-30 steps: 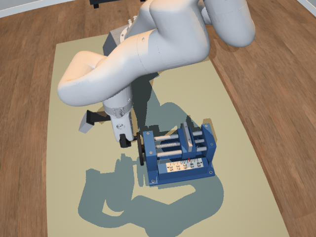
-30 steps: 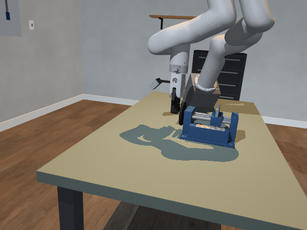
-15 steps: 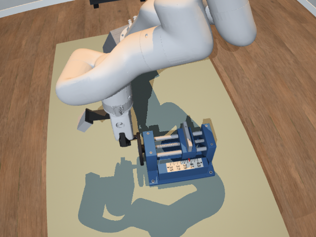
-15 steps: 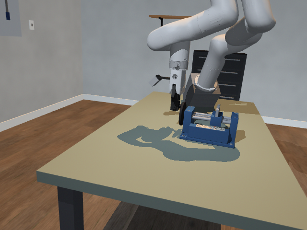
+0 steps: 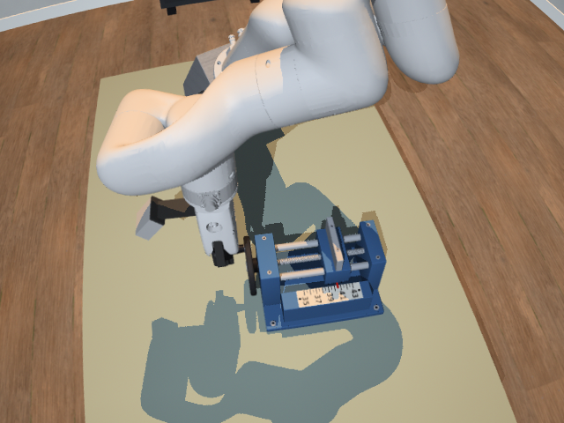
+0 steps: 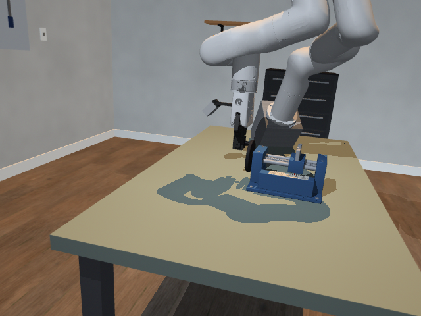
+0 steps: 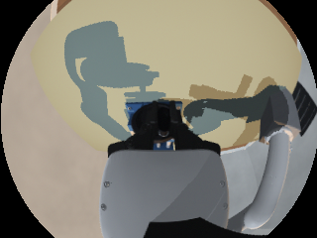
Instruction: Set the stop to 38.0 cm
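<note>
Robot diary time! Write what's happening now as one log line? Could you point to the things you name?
gripper [image 5: 224,260] [image 6: 239,146] [image 7: 163,108]: shut on handwheel handle [image 5: 241,248] [image 6: 247,143] | red pointer [image 5: 337,285] [image 6: 294,174]: between 39 and 41 | 38 setting: not reached
</note>
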### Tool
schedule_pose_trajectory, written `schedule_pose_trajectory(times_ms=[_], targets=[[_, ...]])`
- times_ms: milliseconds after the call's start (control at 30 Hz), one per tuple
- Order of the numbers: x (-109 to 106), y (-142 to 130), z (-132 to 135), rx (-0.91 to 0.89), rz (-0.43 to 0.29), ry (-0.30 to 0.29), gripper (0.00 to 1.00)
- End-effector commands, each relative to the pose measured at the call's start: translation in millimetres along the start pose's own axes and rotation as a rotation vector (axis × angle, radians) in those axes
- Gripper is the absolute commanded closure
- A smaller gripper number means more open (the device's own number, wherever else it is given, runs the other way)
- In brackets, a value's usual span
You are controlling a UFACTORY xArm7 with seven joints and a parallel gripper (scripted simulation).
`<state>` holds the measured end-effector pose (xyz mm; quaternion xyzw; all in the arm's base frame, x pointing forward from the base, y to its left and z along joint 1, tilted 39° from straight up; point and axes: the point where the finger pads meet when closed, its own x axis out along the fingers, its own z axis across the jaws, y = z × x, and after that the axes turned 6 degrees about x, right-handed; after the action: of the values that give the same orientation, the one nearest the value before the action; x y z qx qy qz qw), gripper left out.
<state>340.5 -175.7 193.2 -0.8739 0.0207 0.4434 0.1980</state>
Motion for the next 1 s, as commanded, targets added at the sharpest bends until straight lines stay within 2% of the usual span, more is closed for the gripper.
schedule_pose_trajectory(times_ms=[0,433,700,967], targets=[[-3.2,-0.3,-9.9,0.000,0.001,0.003,0.94],[3.9,-2.8,-34.3,0.000,0.001,0.003,0.94],[29.8,-4.2,-48.3,0.000,0.001,0.003,0.94],[49.3,-3.8,-44.0,0.000,0.001,0.003,0.94]])
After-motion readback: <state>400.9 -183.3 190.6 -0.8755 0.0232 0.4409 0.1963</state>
